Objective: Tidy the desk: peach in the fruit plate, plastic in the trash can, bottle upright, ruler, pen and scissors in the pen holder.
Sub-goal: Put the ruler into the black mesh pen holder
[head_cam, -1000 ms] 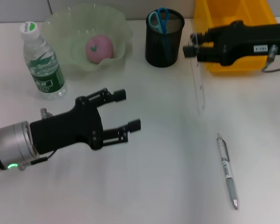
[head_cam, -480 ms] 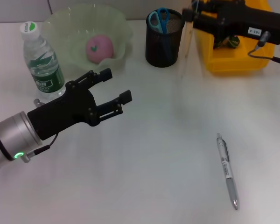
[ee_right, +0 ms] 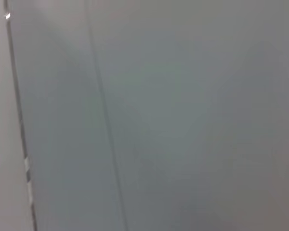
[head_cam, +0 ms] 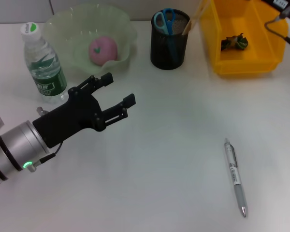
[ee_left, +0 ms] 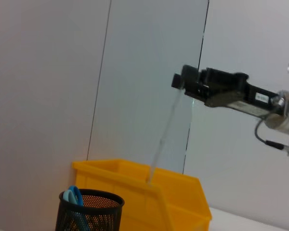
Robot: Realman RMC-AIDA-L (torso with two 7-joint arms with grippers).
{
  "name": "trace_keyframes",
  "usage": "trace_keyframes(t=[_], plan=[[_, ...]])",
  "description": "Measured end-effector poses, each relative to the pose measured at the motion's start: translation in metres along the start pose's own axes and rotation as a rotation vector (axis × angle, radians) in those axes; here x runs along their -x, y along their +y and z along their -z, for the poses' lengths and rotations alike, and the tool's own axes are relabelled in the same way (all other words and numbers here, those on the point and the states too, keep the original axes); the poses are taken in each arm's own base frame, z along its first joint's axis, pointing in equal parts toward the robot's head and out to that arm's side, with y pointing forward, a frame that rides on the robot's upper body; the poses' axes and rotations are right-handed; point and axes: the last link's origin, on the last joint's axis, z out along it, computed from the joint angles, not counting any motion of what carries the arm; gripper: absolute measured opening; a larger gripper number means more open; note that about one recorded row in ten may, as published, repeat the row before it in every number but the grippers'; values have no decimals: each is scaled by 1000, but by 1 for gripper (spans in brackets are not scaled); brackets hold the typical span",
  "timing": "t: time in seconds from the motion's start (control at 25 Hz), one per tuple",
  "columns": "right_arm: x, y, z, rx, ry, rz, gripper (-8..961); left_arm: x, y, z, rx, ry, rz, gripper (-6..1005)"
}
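Observation:
My right gripper (ee_left: 179, 83) is high above the desk (head_cam: 174, 145), shut on the top end of the transparent ruler (ee_left: 163, 137). The ruler (head_cam: 191, 21) hangs tilted, its lower end at the rim of the black mesh pen holder (head_cam: 170, 46) on the trash can side. I cannot tell whether it is inside. The scissors (head_cam: 164, 19) stand in the holder. The peach (head_cam: 102, 49) lies in the fruit plate (head_cam: 63, 29). The bottle (head_cam: 43, 63) stands upright. The pen (head_cam: 235, 176) lies on the desk at the right. My left gripper (head_cam: 120, 88) hovers open in front of the plate.
The yellow trash can (head_cam: 217, 43) at the back right holds a crumpled dark piece of plastic (head_cam: 234, 42). A cable of the right arm (head_cam: 280, 12) crosses the top right corner. Bare tabletop lies between the left gripper and the pen.
The right gripper rose out of the head view with the ruler, swinging it from over the desk toward the pen holder. The left arm moved forward and slightly leftward.

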Motion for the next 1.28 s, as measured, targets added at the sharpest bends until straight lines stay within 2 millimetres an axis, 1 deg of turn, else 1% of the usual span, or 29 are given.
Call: trace_keyframes(t=[0.16, 0.28, 0.36, 0.4, 0.6, 0.72, 0.76, 0.96, 1.28], plan=[[1, -4, -10, -36, -29, -11, 456, 4, 3, 1, -2, -5, -7, 832], [-2, -5, -24, -56, -18, -17, 459, 6, 4, 1, -9, -7, 2, 832], [-7, -6, -41, -79, 19, 1, 461, 9, 3, 2, -29, -18, 4, 832], [-7, -6, -41, -79, 19, 1, 462, 9, 3, 2, -29, -18, 4, 832], [-18, -6, -67, -130, 97, 22, 467, 15, 5, 2, -43, -39, -23, 832], [-19, -6, -69, -135, 106, 31, 470, 15, 5, 2, -43, -40, -25, 832], [-23, -5, -75, -141, 126, 45, 471, 15, 5, 2, -43, -41, -24, 832], [-30, -5, -84, -165, 174, 57, 476, 16, 5, 2, -43, -43, -23, 832], [-40, -2, -90, -177, 242, 66, 484, 16, 5, 2, -44, -44, -23, 832]])
